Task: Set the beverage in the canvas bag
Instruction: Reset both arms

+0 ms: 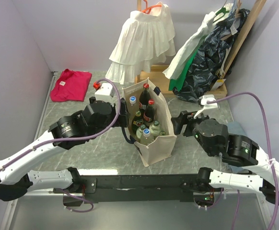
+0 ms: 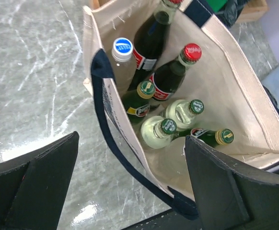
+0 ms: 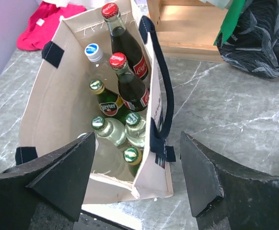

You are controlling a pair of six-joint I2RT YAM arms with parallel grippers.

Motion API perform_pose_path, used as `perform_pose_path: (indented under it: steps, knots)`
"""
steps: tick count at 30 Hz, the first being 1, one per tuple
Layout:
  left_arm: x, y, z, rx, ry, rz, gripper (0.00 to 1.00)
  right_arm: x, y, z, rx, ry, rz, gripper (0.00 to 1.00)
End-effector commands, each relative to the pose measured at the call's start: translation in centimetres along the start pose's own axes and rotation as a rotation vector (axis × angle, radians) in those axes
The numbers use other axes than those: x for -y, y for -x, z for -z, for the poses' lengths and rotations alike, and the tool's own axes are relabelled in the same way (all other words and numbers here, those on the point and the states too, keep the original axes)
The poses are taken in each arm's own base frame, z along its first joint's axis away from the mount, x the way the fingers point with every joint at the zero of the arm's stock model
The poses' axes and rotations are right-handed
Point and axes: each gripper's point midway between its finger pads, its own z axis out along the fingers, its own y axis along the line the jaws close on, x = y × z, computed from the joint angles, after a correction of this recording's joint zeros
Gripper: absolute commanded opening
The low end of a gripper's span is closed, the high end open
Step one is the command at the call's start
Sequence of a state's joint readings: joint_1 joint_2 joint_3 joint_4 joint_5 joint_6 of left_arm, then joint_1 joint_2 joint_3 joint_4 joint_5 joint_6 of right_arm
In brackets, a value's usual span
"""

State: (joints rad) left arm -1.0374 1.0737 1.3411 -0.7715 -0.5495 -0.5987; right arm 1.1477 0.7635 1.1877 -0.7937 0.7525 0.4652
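The cream canvas bag (image 1: 154,146) with navy handles stands upright in the middle of the table, mouth open. Several beverage bottles (image 1: 145,120) stand inside it: red-capped cola bottles (image 2: 170,79), a green Perrier bottle (image 3: 106,103), clear bottles with green caps (image 2: 158,132) and a blue-capped water bottle (image 2: 122,50). My left gripper (image 2: 132,143) is open at the bag's left side, just outside its wall and navy handle (image 2: 130,165), holding nothing. My right gripper (image 3: 138,139) is open at the bag's right side, just outside that wall and its handle (image 3: 164,91), also holding nothing.
A red cloth (image 1: 71,85) lies at the back left. Behind the bag hang a white ruffled garment (image 1: 142,40) and dark patterned clothes (image 1: 211,62) over a wooden crate (image 3: 192,28). The arms' black base rail (image 1: 139,182) runs along the near edge.
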Motion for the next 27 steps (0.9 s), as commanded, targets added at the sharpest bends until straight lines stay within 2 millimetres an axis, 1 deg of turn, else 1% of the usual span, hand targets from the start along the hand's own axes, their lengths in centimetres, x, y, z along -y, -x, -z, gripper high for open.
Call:
perform_pose_path:
  steps: [1,5,6,7,9,10,21,25,27]
  knots:
    - [-1.1,1.9,1.4,0.083,0.025,0.052,0.96,0.5,0.3,0.4,0.037,0.011,-0.013,0.78]
    - [-2.4,1.6,1.7,0.095,0.066,0.068,0.96,0.9,-0.2,0.7,0.038,0.021,-0.025,0.79]
    - [-2.7,1.1,1.5,0.089,0.081,0.071,0.96,1.1,-0.2,0.9,0.045,0.026,-0.035,0.79]
    - [-3.2,1.0,1.8,0.095,0.093,0.076,0.96,1.1,-0.5,0.8,0.044,0.027,-0.034,0.79]
    - [-3.6,0.5,1.7,0.089,0.105,0.081,0.96,1.3,-0.6,0.9,0.047,0.031,-0.036,0.79]
    - [-3.8,0.7,1.9,0.099,0.109,0.090,0.96,1.3,-0.6,1.0,0.049,0.030,-0.038,0.79]
    - [-4.7,0.3,2.5,0.118,0.112,0.104,0.96,1.2,-1.4,0.7,0.030,0.035,-0.023,0.80]
    - [-4.8,0.5,2.9,0.137,0.097,0.113,0.96,1.3,-1.8,0.6,0.024,0.032,-0.020,0.81]
    - [-4.9,0.7,2.9,0.145,0.096,0.116,0.97,1.4,-1.6,0.7,0.030,0.032,-0.027,0.81]
